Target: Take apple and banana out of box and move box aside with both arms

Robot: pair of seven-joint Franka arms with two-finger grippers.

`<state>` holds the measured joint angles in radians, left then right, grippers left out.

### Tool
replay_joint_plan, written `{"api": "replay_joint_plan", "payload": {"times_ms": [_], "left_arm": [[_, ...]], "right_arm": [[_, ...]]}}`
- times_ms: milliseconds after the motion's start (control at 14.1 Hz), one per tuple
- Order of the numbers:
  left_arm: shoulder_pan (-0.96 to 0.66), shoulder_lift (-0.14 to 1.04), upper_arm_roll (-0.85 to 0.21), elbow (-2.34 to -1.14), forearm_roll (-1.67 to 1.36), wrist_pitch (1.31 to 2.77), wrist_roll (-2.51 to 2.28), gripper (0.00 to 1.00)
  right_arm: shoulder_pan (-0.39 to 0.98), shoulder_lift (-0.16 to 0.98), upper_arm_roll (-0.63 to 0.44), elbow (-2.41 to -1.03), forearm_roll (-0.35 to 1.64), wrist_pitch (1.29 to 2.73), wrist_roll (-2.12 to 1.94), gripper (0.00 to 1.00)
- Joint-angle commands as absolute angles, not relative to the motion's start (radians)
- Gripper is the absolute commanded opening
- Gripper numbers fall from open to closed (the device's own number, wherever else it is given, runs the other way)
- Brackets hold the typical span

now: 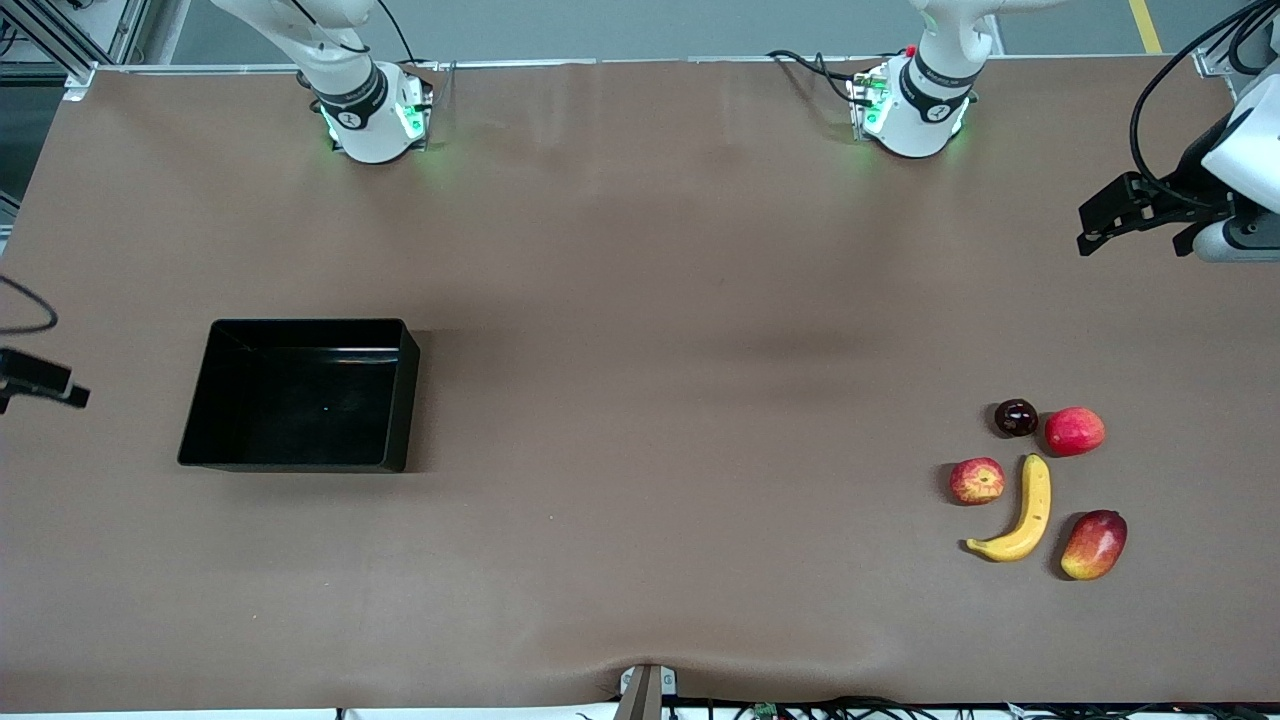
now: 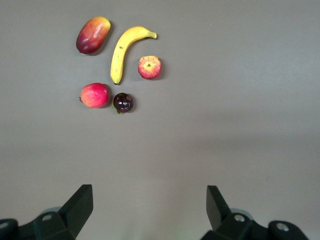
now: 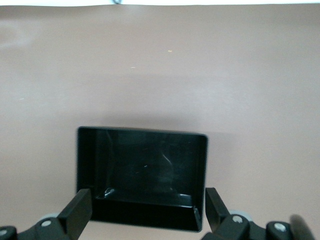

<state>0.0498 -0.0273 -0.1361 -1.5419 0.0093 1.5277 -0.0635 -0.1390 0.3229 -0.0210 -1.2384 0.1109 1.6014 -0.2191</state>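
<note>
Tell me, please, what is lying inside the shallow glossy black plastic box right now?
Nothing: the shallow glossy black plastic box shows only its bare floor in both the front and right wrist views. No part of its inside is covered.

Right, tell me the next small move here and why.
Probably draw the right claw back to its rest pose, away from the box. The box is empty; the apple and banana already lie on the table toward the left arm's end. Both claws are open and empty, the left claw over bare table at its end. Only the right arm's return to rest seems left.
</note>
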Motion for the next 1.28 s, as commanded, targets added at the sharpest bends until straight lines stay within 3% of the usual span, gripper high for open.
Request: {"api": "replay_joint_plan", "payload": {"times_ms": [0,285,569,783,1210], "left_arm": [[0.054,-0.055,-0.13,-1.552,-0.008,1.517,-0.074,1.0],[0.055,-0.061,-0.126,-1.554,-0.008,1.517,-0.074,1.0],[0.055,-0.061,-0.124,-1.554,-0.008,1.517,-0.072,1.0],[0.075,-0.06,-0.124,-1.552,-0.006,1.523,-0.069,1.0],[0.072,-0.058,-0.133,-1.549,0.002,1.517,-0.069,1.0]], "right_arm": [[-0.121,0.246,-0.02,-1.262,0.094,1.469,-0.183,1.0],[-0.112,0.14,-0.015,-1.298,0.084,1.352,-0.02,1.0],[-0.048,-0.001,-0.012,-1.472,0.035,1.37,0.008,1.0],[0.087,-0.003,-0.011,-1.5,-0.105,1.382,0.009,1.0],[-0.005,-0.008,-0.018,-1.526,-0.022,1.448,-0.043,1.0]]}}
